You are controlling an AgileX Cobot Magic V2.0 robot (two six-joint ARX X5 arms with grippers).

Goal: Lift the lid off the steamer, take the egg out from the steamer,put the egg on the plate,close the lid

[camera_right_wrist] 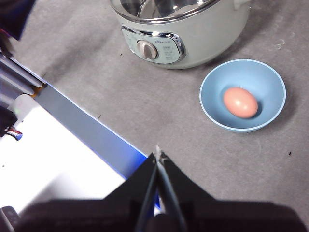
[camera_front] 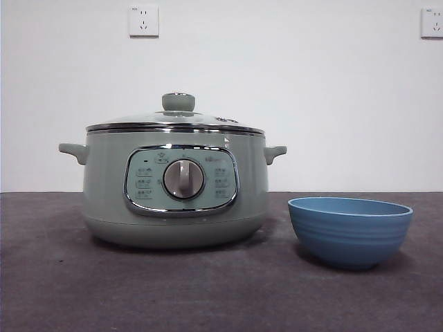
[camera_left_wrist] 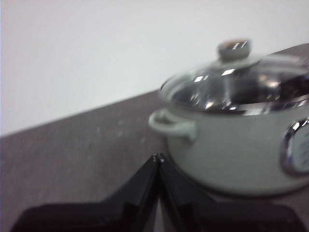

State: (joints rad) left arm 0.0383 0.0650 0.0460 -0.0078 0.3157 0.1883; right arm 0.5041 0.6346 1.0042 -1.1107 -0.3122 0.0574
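The sage-green steamer point(camera_front: 174, 187) stands on the grey table with its glass lid point(camera_front: 176, 119) resting on it, knob up. To its right sits the blue plate point(camera_front: 349, 230). In the right wrist view the brownish-orange egg point(camera_right_wrist: 240, 102) lies inside the plate point(camera_right_wrist: 212, 92), in front of the steamer point(camera_right_wrist: 193, 43). My left gripper point(camera_left_wrist: 158, 157) is shut, above the table in front of the steamer point(camera_left_wrist: 231, 145), well away from its side handle. My right gripper point(camera_right_wrist: 157, 153) is shut and empty, high over the table's front edge, well apart from the plate.
A white wall with two sockets point(camera_front: 143, 20) backs the table. In the right wrist view the table's blue front edge point(camera_right_wrist: 91, 130) and a white surface beyond it run past the gripper. Neither arm shows in the front view.
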